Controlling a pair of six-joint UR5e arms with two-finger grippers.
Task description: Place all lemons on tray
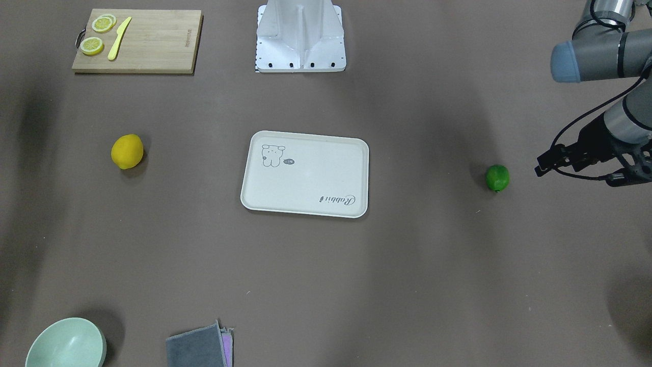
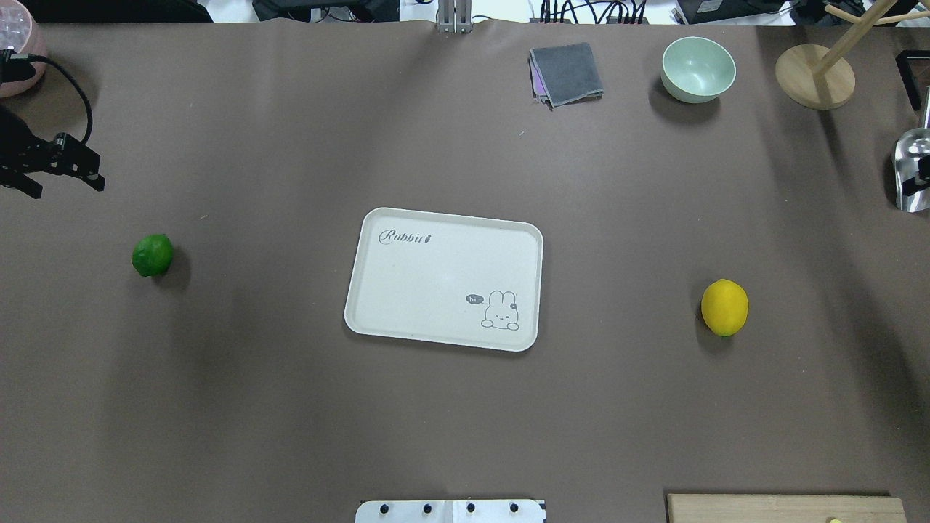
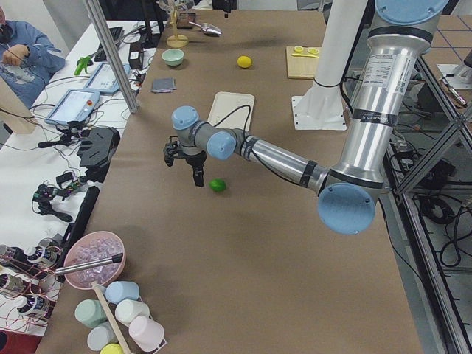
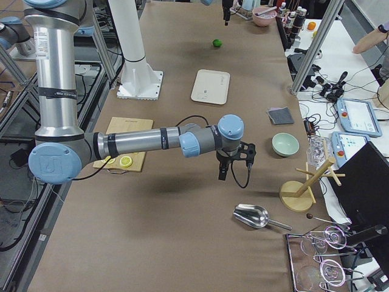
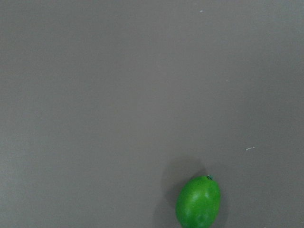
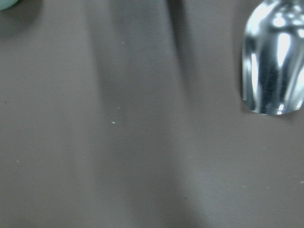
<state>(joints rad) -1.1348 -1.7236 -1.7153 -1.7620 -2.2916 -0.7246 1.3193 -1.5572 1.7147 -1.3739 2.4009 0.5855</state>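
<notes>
The green lemon [image 2: 152, 255] lies on the brown table to the left of the tray [image 2: 436, 276]. It also shows in the left wrist view [image 5: 198, 202], at the bottom edge. The yellow lemon [image 2: 724, 307] lies to the right of the tray. The cream-white tray sits mid-table with nothing on it. My left gripper [image 2: 64, 183] hangs open and empty above the table, beyond the green lemon and to its left. My right gripper [image 4: 234, 165] shows only in the exterior right view, above the table near the metal scoop; it is open.
A wooden cutting board [image 1: 147, 46] with lemon slices and a yellow knife lies near the robot's base [image 1: 300, 38]. A green bowl [image 2: 697, 69], a folded grey cloth [image 2: 567, 73], a wooden stand [image 2: 814, 76] and a metal scoop [image 2: 912, 171] sit far right.
</notes>
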